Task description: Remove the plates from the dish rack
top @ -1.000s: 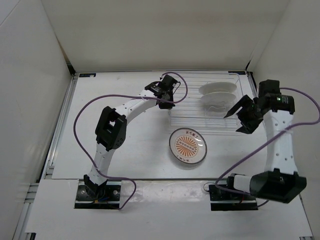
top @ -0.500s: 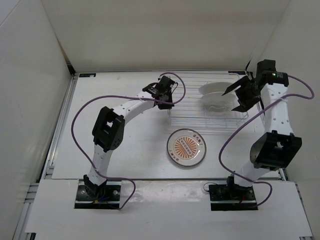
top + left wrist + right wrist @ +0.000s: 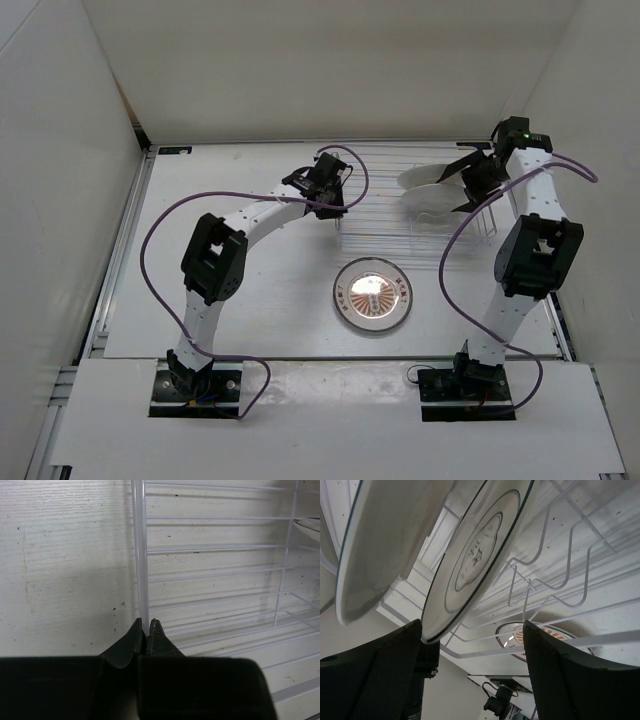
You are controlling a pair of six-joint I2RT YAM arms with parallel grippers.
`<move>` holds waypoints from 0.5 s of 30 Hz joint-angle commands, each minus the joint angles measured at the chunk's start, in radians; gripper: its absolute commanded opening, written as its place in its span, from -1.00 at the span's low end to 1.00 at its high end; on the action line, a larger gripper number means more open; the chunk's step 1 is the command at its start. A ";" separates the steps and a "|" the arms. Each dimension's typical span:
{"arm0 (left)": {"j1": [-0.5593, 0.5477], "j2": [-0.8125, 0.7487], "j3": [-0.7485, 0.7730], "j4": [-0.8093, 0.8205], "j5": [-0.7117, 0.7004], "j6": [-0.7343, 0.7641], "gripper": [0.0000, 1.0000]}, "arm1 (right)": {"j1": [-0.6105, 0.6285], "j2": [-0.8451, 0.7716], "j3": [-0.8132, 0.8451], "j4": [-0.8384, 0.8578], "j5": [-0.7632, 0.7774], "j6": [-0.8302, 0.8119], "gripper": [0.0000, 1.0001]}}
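Dish rack (image 3: 395,232) sits at the far right of the worktop (image 3: 250,290), long side running left to right. Two plates stand on edge in slots at its right end, both tilted. The grey-rimmed plate (image 3: 480,555) shows its face with a small centre mark, and the plain plate (image 3: 385,545) beside it shows only a white surface. The two are close together but apart. Sunburst plate (image 3: 373,295) lies flat on the worktop, face up, just in front of the rack and clear of it. Right gripper (image 3: 470,180) is at the rack's right end by the standing plates, jaws spread wide and holding nothing. In the wrist view the lower rim of the grey-rimmed plate sits between the fingers (image 3: 370,675), close to one; cannot tell whether they touch. Left gripper (image 3: 147,628) is at the rack's left end, jaws pressed together, tips right at the end rail. Cannot tell whether the wire is pinched.
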 commanded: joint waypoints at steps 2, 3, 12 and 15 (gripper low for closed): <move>0.006 0.073 -0.066 -0.106 0.114 -0.049 -1.00 | -0.004 0.032 0.013 0.048 -0.024 0.021 0.68; 0.005 0.073 -0.066 -0.107 0.114 -0.049 -1.00 | -0.005 0.038 0.007 0.057 -0.030 0.021 0.63; 0.005 0.073 -0.098 -0.098 0.106 -0.054 -1.00 | -0.007 0.021 -0.021 0.087 -0.045 0.003 -0.48; 0.003 0.066 -0.101 -0.106 0.097 -0.054 -1.00 | -0.008 0.040 0.057 0.054 -0.077 -0.004 -1.00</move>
